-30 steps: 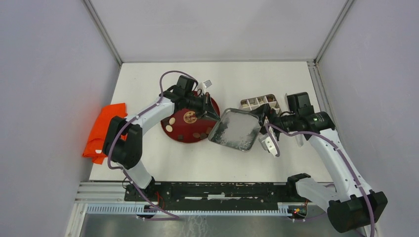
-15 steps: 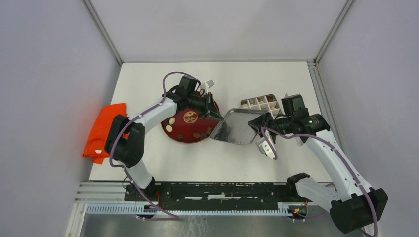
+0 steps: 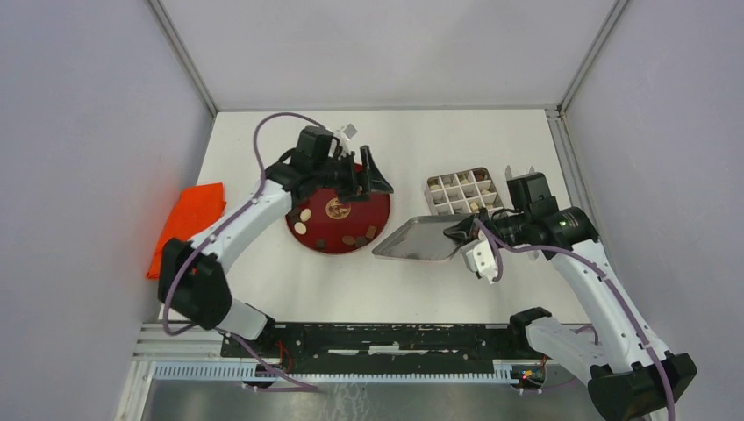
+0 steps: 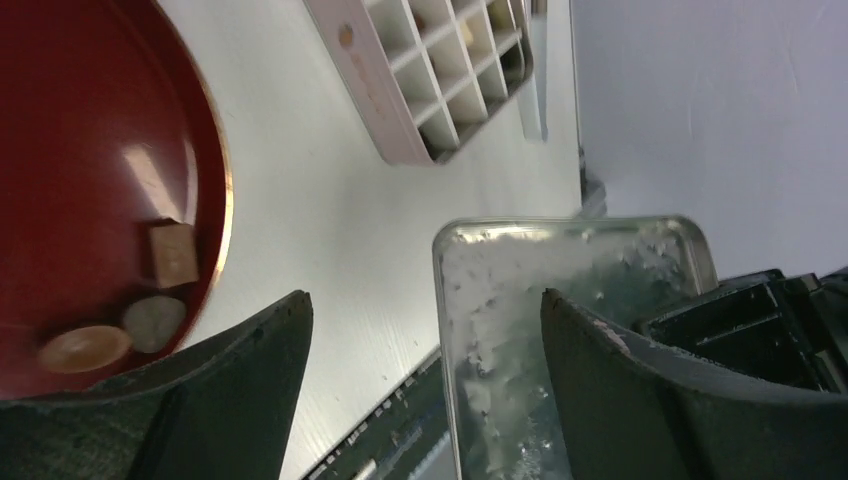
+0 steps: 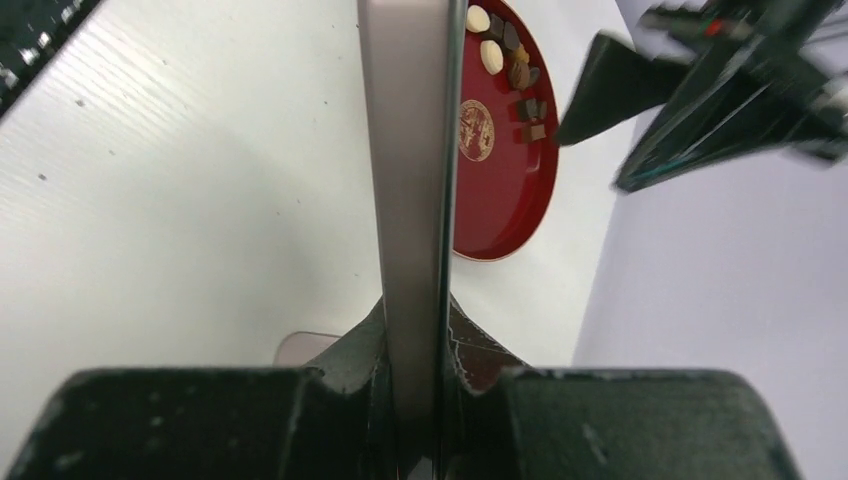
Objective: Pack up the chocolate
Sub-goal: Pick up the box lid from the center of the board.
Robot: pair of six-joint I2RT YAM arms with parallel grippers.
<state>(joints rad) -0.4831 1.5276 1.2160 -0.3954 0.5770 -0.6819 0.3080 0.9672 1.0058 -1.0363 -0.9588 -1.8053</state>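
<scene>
Several small pieces of chocolate [image 3: 304,216], brown and cream, lie on the round dark-red plate [image 3: 379,206]. In the left wrist view three pieces of chocolate [image 4: 168,254] sit near the rim of the plate [image 4: 90,150]. My left gripper [image 3: 363,178] hangs open over the plate's far right side, nothing between its fingers [image 4: 250,385]. My right gripper [image 3: 458,233] is shut on the right edge of a silver metal lid [image 3: 417,239], held off the table between plate and box. The right wrist view shows the lid [image 5: 410,150] edge-on. The pale gridded box [image 3: 462,190] holds a few pieces.
An orange cloth [image 3: 184,226] lies at the table's left edge. Grey walls close in the table on three sides. The black rail with the arm bases [image 3: 386,338] runs along the near edge. The box [image 4: 440,70] sits just beyond the lid [image 4: 560,300].
My left gripper let go of the lid's left edge, opened and drew back over the plate. My right gripper closed on the lid's right edge; the lid has tipped steeper and sunk lower.
</scene>
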